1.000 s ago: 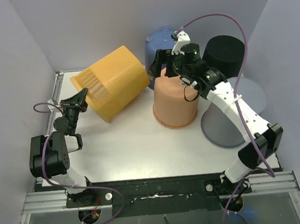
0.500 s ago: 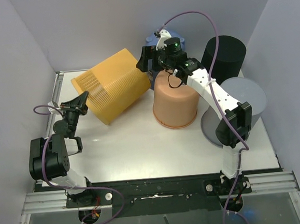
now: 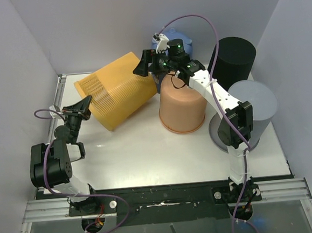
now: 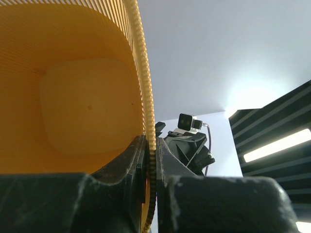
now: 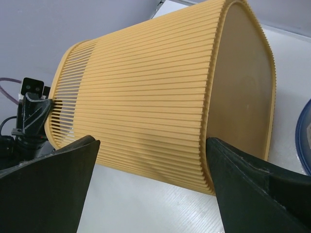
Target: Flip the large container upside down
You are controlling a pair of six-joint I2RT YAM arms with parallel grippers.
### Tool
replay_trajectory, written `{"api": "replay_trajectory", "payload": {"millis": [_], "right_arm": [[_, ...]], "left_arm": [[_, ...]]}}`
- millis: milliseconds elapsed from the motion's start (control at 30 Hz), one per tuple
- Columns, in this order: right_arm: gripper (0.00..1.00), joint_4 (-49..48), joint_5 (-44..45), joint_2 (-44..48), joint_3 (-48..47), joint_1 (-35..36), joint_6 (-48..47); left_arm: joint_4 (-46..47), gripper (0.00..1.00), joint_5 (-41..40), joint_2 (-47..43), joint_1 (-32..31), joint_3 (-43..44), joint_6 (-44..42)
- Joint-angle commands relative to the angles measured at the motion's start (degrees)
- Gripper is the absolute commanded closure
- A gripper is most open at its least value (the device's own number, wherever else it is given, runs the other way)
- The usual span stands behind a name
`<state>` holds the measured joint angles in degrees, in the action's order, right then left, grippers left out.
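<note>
A white worktop (image 3: 142, 150) sits enclosed by plain grey walls (image 3: 84, 25), with both arm bases bolted along its near edge. On the near left, the left arm reaches up and away from its base, and the left tool (image 3: 85, 103) pinches the slatted rim of the large yellow ribbed plastic basket (image 3: 118, 87). In the left wrist view its two dark fingers (image 4: 131, 160) are pressed onto either side of that thin rim, one inside the mouth and one outside, with the smooth inner floor of the basket showing beyond.

The basket lies on its side on the left half of the worktop, mouth towards the left wall, closed base turned towards the right and rear.

On the near right a grey round bin (image 3: 255, 106) stands by the right arm's elbow. Nearer the centre a peach plastic bucket (image 3: 182, 106) rests mouth down, just beside the basket's base end.

Above it the right arm stretches towards the rear, and the right tool (image 3: 143, 64) hangs at the basket's base corner. The right wrist view shows its fingers (image 5: 48, 184) spread wide with the ribbed side between them; whether they touch it cannot be told.

Against the back wall stand a blue container (image 3: 164, 43) and, to its right, a black cylindrical bin (image 3: 236, 53).
</note>
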<state>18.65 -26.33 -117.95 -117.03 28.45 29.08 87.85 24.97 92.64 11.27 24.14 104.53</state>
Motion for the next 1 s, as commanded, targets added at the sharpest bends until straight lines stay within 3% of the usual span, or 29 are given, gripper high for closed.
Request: {"api": "replay_trajectory", "payload": {"millis": [0, 400, 567, 967], "right_arm": [[0.04, -5.39, -7.84, 0.49, -2.98, 0.46, 2.60], [0.03, -2.76, -2.30, 0.87, -0.98, -0.72, 1.81], [0.03, -7.34, -6.72, 2.55, 1.19, -0.59, 3.94], [0.02, -9.40, -13.79, 7.58, -6.99, 2.05, 2.57]], "left_arm": [[15.07, 1.00, 0.51, -1.80, 0.38, 0.81, 1.90], [15.06, 1.00, 1.06, -1.86, 0.80, 0.99, 2.08], [15.07, 1.00, 1.48, -1.76, 1.77, 0.65, 2.15], [14.98, 1.00, 4.23, -1.17, 1.61, 4.47, 1.96]]}}
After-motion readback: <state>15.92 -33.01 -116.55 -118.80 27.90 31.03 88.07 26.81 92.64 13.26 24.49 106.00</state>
